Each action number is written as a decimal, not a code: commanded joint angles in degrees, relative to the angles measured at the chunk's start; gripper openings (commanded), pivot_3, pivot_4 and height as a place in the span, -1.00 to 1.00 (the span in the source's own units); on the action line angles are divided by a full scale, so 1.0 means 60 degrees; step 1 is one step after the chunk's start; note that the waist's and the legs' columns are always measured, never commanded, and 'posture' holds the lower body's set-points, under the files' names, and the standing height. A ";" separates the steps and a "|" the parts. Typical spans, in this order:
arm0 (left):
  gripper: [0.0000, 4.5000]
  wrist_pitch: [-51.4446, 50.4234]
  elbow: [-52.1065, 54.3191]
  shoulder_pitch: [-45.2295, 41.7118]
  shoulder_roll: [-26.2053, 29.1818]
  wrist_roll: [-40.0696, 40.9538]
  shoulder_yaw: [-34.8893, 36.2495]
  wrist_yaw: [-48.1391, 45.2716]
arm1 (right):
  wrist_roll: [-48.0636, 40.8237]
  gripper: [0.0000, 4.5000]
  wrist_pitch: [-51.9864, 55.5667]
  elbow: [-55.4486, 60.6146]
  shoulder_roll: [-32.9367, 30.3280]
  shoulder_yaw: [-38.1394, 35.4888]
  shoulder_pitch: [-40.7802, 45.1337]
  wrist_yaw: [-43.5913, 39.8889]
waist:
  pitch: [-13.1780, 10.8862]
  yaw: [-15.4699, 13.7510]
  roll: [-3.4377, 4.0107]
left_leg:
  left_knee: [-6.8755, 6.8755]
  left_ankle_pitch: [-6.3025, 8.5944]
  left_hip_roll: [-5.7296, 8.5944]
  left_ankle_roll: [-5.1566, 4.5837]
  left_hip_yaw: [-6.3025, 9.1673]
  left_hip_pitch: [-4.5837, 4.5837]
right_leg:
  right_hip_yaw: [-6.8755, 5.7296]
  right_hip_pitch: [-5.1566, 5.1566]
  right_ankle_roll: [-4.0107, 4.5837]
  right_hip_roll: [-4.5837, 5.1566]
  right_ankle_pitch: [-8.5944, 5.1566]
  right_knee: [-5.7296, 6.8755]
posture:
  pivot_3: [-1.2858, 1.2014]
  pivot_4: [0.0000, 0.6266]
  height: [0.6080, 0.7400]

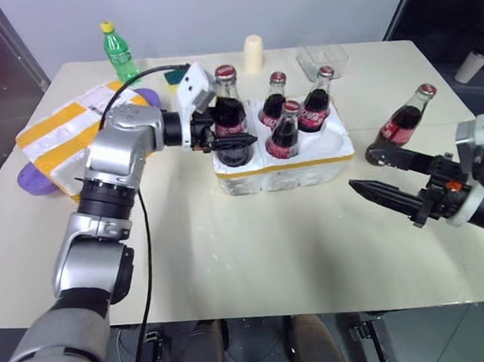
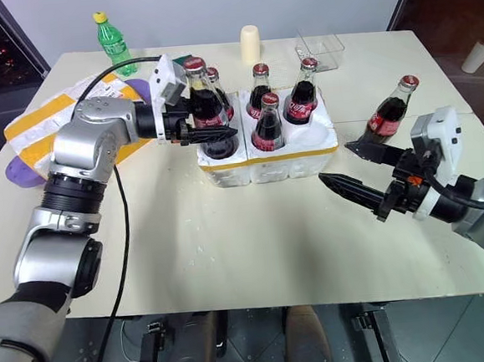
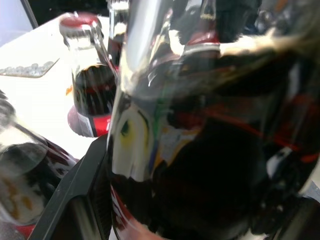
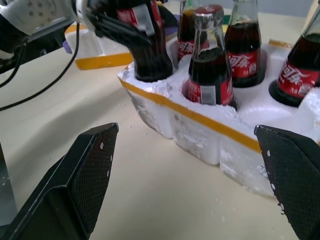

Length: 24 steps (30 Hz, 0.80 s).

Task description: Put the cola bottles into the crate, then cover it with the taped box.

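Low white styrofoam crate [image 1: 308, 163] at mid-bench, yellow strip along its near edge, long axis running left to right. Four cola bottles [image 1: 285, 132] standing in its wells, all upright, caps up. Fifth bottle [image 1: 229, 115] upright at the crate's near left well, gripped around the body by the left tool [image 1: 226, 140], black fingers closed on the glass from the left. Sixth bottle [image 1: 402, 123] standing on the bench [image 1: 256, 247] right of the crate, apart from it.

Right tool [image 1: 376, 175] hovering near the bench's right edge, fingers spread wide, nothing between them, pointing left toward the crate and the lone bottle.

Taped box [image 1: 58, 137] far left on the bench, yellow bands across white foam, partly behind the left arm. Green bottle [image 1: 119, 52] with yellow cap standing beyond it.

From the left wrist, held bottle's dark glass pressed close against one finger [image 3: 75, 195]. From the right wrist, both open fingers [image 4: 85, 175] framing the crate's near wall, crumbled foam edge visible.
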<state>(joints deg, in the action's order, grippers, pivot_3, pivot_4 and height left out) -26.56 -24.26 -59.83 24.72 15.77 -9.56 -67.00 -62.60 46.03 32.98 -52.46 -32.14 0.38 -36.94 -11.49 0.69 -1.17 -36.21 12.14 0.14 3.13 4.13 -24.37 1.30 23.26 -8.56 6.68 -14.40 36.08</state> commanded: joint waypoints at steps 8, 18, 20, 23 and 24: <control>0.98 0.0522 -0.0517 0.0394 -0.0441 -0.0418 0.0099 0.0533 | 0.0473 1.00 -0.0228 -0.0004 -0.0264 -0.0249 0.0406 -0.0001 | 0.0001 -0.0012 0.0001 | -0.0002 0.0000 0.0000 0.0000 0.0001 0.0001 | 0.0000 -0.0002 -0.0001 0.0000 0.0000 0.0002 | 0.03 -0.52 0.98; 0.98 -0.3609 0.3939 0.0645 0.2452 0.3460 0.2143 -0.1639 | 0.2314 1.00 -0.0428 -0.0811 -0.0048 -0.0974 -0.0205 0.0835 | 0.0003 0.0041 0.0006 | 0.0005 0.0000 -0.0001 0.0000 0.0002 0.0001 | 0.0000 0.0007 0.0001 0.0000 -0.0001 0.0008 | 0.03 -0.52 0.98; 0.98 -0.4620 0.4805 0.0740 0.3031 0.4501 0.2482 -0.1876 | 0.2678 1.00 -0.0494 -0.1180 0.0147 -0.1037 -0.0255 0.1143 | 0.0003 0.0039 0.0006 | 0.0005 0.0000 -0.0001 0.0000 0.0002 0.0002 | 0.0001 0.0003 0.0002 0.0000 -0.0001 0.0006 | 0.03 -0.52 0.98; 0.98 -0.4937 0.5793 0.1146 0.3179 0.4928 0.2366 -0.1549 | 0.3233 1.00 -0.0776 -0.1822 0.0453 -0.0711 0.0041 0.1525 | 0.0009 -0.0043 0.0016 | -0.0001 0.0000 -0.0001 0.0000 0.0002 0.0018 | -0.0001 -0.0024 0.0004 0.0003 -0.0003 0.0000 | 0.03 -0.52 0.98; 0.98 -0.4781 0.6066 0.1355 0.3099 0.4772 0.2174 -0.1321 | 0.3605 1.00 -0.1046 -0.2101 0.0566 -0.0459 0.0226 0.1657 | 0.0012 -0.0029 0.0020 | -0.0007 0.0000 0.0000 0.0000 0.0002 0.0025 | -0.0001 -0.0036 0.0014 0.0003 -0.0008 0.0000 | 0.03 -0.52 0.98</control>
<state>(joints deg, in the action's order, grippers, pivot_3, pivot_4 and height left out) -55.36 9.34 -52.68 44.12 43.89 5.03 -76.50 -43.40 42.59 21.42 -49.46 -35.09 0.44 -28.20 -11.42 0.52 -1.05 -36.26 12.14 0.14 3.14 4.13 -24.10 1.30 22.92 -8.38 6.71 -14.50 36.05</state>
